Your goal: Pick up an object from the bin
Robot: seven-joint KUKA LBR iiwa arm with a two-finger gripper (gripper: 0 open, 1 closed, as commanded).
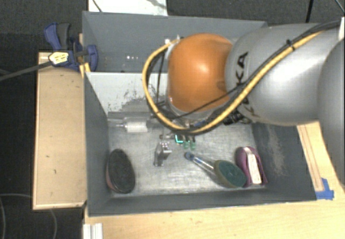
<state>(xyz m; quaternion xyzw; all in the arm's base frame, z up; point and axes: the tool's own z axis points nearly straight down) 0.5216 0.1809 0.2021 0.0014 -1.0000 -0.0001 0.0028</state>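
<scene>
Though looking straight at the hand (179,142), low at mid-frame under the orange cover (197,73), cannot tell whether clenched or released. Just to its lower left, on the bin (99,141) floor: one small grey metal piece (160,152), taken here as the likeliest pick. Probably light, stiff and slippery; best gripped across its narrow middle. Also counted: one blue-handled tool (215,169) with a round green head, one dark oval (119,170) at lower left, one purple-and-white case (249,165), one clear tube (135,125).
</scene>
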